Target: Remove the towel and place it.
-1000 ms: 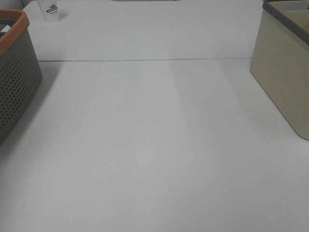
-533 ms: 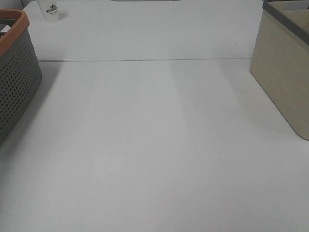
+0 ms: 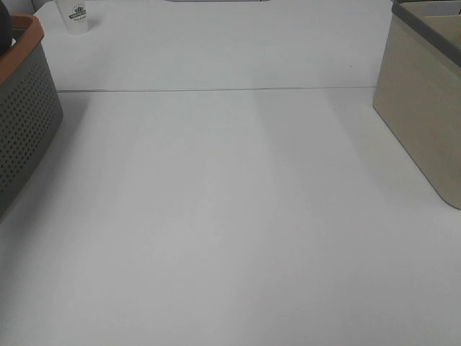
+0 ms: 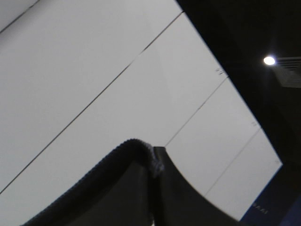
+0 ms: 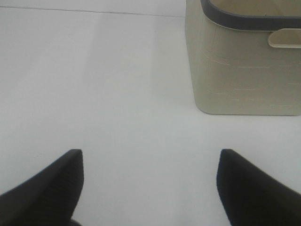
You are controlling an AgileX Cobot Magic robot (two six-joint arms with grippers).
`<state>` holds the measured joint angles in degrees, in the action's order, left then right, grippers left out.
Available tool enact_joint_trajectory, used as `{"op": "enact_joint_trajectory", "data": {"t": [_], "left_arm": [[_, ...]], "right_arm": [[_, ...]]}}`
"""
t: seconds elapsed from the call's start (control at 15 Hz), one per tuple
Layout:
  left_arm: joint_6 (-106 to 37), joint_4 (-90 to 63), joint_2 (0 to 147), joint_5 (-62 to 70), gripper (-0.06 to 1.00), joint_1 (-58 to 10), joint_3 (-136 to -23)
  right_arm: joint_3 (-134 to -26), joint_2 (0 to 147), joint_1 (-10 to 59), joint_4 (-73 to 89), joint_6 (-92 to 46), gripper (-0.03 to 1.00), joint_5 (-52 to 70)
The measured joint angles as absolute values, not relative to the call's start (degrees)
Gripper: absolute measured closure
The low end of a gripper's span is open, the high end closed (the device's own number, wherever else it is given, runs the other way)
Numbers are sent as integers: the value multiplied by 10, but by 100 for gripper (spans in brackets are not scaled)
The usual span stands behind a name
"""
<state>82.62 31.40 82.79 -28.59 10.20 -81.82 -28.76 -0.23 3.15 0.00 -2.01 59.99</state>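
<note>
The one change is at the far left of the high view. A dark rounded shape [image 3: 4, 25] now shows over the orange rim of the perforated grey basket [image 3: 29, 122], where half a second ago only the rim and something pale behind it were visible. Too little of it shows to tell whether it is part of the left arm or cloth.

Everything else matches the 2 earlier pictures: the desk [image 3: 230, 216] is bare in the middle, the beige bin [image 3: 425, 122] stands at the right and the small white cup [image 3: 75, 14] at the back.

The towel cannot be seen in any view. It was probably in the basket, so removal looks under way, with the left arm likely lifting it out.

The left end effector [image 4: 153, 162] has its fingers pressed together. Its camera is tilted up at pale panels and a dark ceiling, and no cloth is clearly caught between the tips. The right end effector [image 5: 149, 162] is spread wide and empty above the desk, facing the bin.
</note>
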Motion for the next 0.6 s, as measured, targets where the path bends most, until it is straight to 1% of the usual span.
{"op": "enact_joint_trajectory", "data": {"t": [0.07,0.13,0.4,0.6], "left_arm": [[827,331,828,-292,94,71,-881],[827,335,830,-292,94,62,-898],[827,366,873,-252,94,-19,-1028],[828,419,924,-245,94,-83,-1072]], "right_arm": [[-288,-2,32,0,-20,20,600],[-288,-2,32,0,-20,20,600],[-288,-2,32,0,-20,20,600],[-288,-2,32,0,-20,20,600]]}}
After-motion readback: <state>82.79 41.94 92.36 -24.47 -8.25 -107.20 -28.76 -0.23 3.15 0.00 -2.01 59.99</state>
